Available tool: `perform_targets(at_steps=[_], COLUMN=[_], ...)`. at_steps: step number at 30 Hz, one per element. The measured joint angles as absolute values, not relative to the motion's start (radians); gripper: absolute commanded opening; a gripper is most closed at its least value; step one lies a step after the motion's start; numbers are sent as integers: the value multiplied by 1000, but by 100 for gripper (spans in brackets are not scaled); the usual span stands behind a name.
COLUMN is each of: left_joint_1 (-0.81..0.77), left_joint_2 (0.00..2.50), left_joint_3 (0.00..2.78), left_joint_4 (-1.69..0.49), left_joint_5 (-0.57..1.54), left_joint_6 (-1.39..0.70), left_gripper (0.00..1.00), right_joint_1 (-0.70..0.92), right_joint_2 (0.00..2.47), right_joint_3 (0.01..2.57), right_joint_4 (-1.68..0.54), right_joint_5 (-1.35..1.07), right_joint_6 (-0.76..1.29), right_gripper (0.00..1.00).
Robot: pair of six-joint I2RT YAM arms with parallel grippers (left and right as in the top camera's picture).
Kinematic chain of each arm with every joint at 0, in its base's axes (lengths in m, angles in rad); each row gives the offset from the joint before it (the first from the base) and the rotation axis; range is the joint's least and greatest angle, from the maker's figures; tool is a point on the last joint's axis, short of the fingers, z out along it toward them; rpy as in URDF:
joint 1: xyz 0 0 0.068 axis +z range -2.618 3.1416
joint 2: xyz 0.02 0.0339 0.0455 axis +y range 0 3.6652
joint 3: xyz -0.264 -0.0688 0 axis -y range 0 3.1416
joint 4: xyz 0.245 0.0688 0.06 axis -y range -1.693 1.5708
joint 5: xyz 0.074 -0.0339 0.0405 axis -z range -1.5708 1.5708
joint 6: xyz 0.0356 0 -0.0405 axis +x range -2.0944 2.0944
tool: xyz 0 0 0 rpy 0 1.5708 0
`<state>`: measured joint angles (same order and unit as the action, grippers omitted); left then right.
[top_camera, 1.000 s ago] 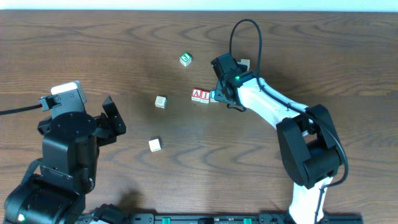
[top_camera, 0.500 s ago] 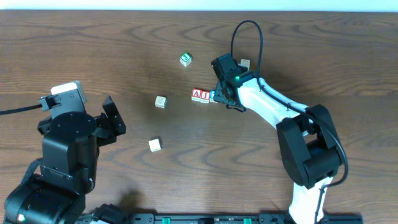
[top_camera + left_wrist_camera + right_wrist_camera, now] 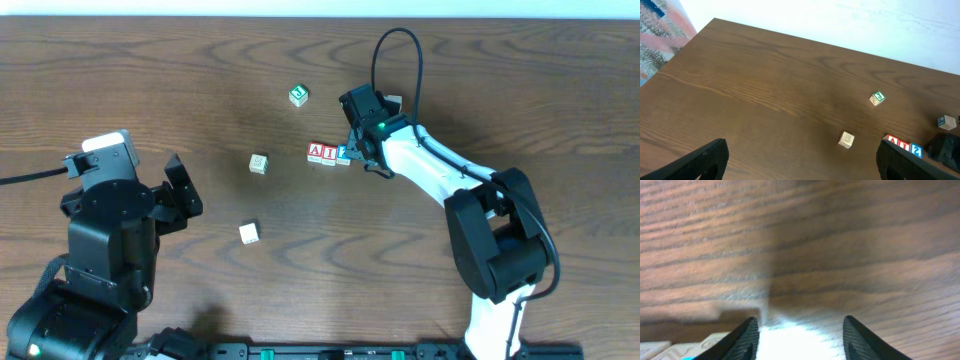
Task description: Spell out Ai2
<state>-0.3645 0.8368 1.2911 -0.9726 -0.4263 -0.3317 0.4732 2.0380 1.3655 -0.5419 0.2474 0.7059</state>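
While the right fingers (image 3: 747, 337) are open and apart, the 2 cube is sitting on the desk (image 3: 150, 80) beside them. The I cube (image 3: 329, 152) is sitting just beside it, outside the fingers, and the A cube (image 3: 317, 151) is sitting one cube farther out. The word is looking done, I think, so moving away is the step in hand. Next, the fingers are going to need to lift straight up without bumping the row. The left fingers (image 3: 705, 157) are hanging wide open, holding nothing, well apart from the row.
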Motion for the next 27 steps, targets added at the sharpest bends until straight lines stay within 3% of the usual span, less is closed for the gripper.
perform_targets(at_steps=[14,27], left_joint_1=[-364,-364], left_joint_2=[837,837], left_joint_3=[1291,1291], left_joint_4=[-973,-973], left_joint_5=[-426,-426], left_joint_6=[-332,-332], left_gripper=[95,95], right_joint_1=[427,434], right_joint_2=[1869,1990], right_joint_3=[1362,1362], right_joint_4=[-511,-439], right_joint_5=[313,253], right_joint_6=[521,515], right_gripper=[57,55])
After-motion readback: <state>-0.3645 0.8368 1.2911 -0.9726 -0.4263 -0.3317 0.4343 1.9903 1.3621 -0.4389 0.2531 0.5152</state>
